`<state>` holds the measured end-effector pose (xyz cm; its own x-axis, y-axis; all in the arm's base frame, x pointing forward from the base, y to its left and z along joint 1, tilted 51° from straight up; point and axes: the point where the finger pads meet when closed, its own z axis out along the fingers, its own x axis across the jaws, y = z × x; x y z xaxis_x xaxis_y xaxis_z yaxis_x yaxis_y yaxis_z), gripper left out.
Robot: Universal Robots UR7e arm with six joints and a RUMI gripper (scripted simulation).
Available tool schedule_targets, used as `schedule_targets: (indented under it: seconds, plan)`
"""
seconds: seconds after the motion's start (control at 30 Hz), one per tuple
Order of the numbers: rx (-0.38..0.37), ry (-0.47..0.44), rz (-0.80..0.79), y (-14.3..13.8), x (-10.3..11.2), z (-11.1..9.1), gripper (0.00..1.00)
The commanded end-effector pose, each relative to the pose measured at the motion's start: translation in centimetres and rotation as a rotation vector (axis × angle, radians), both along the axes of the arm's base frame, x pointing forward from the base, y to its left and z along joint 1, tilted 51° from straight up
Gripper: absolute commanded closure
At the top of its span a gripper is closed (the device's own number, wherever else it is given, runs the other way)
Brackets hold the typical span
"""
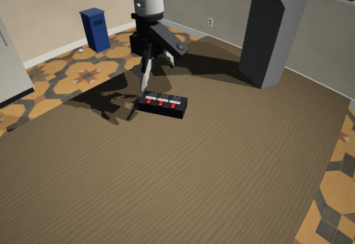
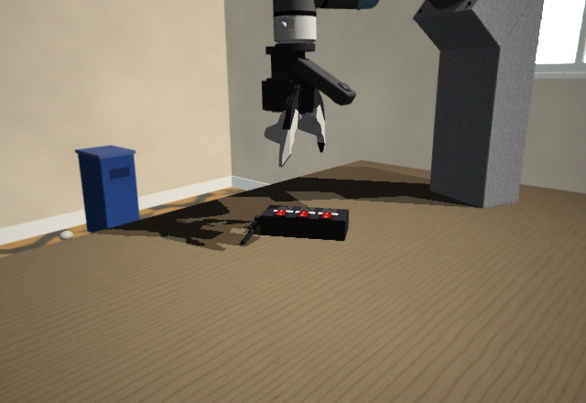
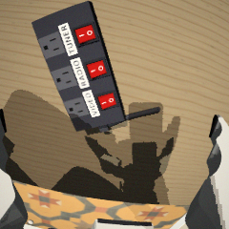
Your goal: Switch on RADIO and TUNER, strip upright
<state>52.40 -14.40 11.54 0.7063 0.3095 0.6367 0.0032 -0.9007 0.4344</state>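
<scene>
Item: black power strip [image 1: 162,104], lying on the wooden table top [image 1: 177,172], face up. We count three sockets, each with a white label and a red rocker switch. In the wrist view we read the labels as TUNER [image 3: 72,39], RADIO [image 3: 84,74] and VIDEO [image 3: 93,105], with the TUNER switch [image 3: 85,33], RADIO switch [image 3: 96,70] and VIDEO switch [image 3: 106,100] beside them. We cannot tell which way any rocker is tipped. A short black cord stub [image 1: 132,110] leaves the VIDEO end of the strip and rests on the table.

Item: gripper [image 2: 302,147], hanging above the table, well clear of the strip and toward its cord end. We note the jaws spread to their full width with nothing between them; the pale fingers [image 2: 287,143] point downward.

Item: grey pedestal [image 1: 268,35], standing on the table beyond the strip.

Item: blue bin [image 1: 95,29], on the patterned floor by the wall, with a small white ball [image 1: 80,50] near it.
</scene>
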Motion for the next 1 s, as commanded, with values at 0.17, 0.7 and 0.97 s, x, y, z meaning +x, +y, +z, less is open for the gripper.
schedule_targets:
  seconds: [0.17,0.7,0.97]
  plan:
    - [0.247,-0.113,-0.237,0.0,0.6,-0.2,0.00]
    - [0.690,-0.307,-0.633,-0.5,1.5,-0.6,0.00]
    - [0.938,-0.416,-0.855,-0.9,1.8,-0.9,0.00]
